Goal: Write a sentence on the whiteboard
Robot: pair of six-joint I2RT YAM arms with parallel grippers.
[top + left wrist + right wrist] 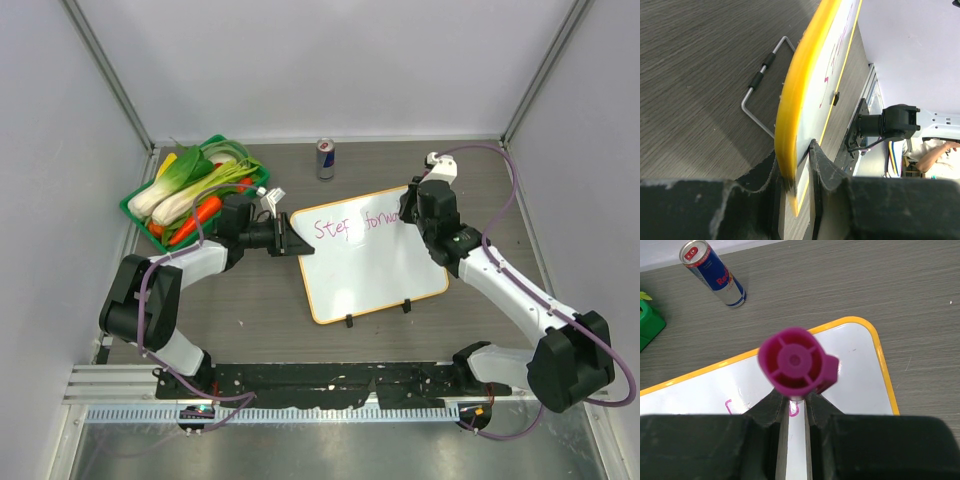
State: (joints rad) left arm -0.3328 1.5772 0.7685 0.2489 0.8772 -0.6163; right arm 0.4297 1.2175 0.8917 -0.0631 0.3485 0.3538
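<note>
Pink sentence (pixel 345 222) on the whiteboard (pixel 370 272) ends hidden behind the right arm (pixel 440 225).

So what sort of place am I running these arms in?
Looks like a robot lab test cell, not a home: plain white panel walls box in the table, with staged props, a vegetable basket and drink can.

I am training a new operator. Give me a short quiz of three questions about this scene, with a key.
1. True or false: the left gripper grips the whiteboard at its edge.
2. The marker in the right gripper is: A green, B magenta, C black?
3. Fill in: the first word on the whiteboard reads ____.
Key: 1 true; 2 B; 3 Step.
</note>
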